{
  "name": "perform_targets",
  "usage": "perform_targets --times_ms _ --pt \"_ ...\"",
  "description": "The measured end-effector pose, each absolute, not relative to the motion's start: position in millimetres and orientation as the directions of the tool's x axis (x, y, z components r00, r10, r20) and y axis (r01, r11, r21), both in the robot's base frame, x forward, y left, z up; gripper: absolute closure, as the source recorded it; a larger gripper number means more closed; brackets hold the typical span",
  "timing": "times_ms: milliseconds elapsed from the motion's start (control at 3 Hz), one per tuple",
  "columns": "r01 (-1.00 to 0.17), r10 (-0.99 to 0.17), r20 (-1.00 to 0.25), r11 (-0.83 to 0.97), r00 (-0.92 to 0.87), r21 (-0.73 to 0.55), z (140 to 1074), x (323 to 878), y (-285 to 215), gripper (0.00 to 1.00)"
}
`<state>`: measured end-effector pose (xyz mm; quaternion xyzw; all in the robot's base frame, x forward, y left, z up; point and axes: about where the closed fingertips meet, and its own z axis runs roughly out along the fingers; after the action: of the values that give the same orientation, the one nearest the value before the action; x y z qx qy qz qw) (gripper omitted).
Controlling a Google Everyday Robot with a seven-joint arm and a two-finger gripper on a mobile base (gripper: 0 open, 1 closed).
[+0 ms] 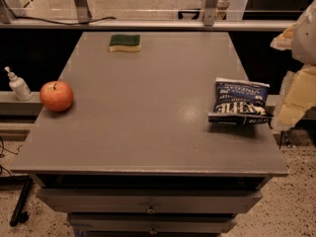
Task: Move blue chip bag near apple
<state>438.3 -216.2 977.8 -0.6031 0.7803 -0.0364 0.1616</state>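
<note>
Chip bag (240, 102) — blue, flat — tool (290, 105) just beside its right edge

Blue chip bag (240, 102); red-orange apple (56, 96) — cream gripper (294, 98), right

We see 3 things on the counter (148, 132). The apple (56, 96) sits at its left edge, about midway back. The chip bag (240, 101) lies near the right edge, well apart from the apple and roughly level with it. The sponge (125, 42) rests at the back, left of centre. Off the counter, the pump bottle (19, 85) stands on a ledge just left of the apple. The gripper (295, 100) hangs just beside the bag, beyond the counter's right edge.
</note>
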Motion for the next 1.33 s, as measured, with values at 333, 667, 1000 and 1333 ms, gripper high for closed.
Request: perform_targets --times_ms 333,667,1000,1333 --pt "-0.929 -0.953 -0.208 0.27 -0.22 -0.252 977.8 438.3 -216.2 0.0" --pt "-0.923 -0.94 -0.253 0.292 -0.229 -0.25 966.2 448.2 -214.5 0.0" --pt "-0.912 -0.918 -0.319 0.322 -0.236 -0.253 945.9 458.7 -211.7 0.0" --pt "-0.901 -0.905 -0.36 0.336 -0.228 -0.274 926.6 469.2 -206.5 0.0"
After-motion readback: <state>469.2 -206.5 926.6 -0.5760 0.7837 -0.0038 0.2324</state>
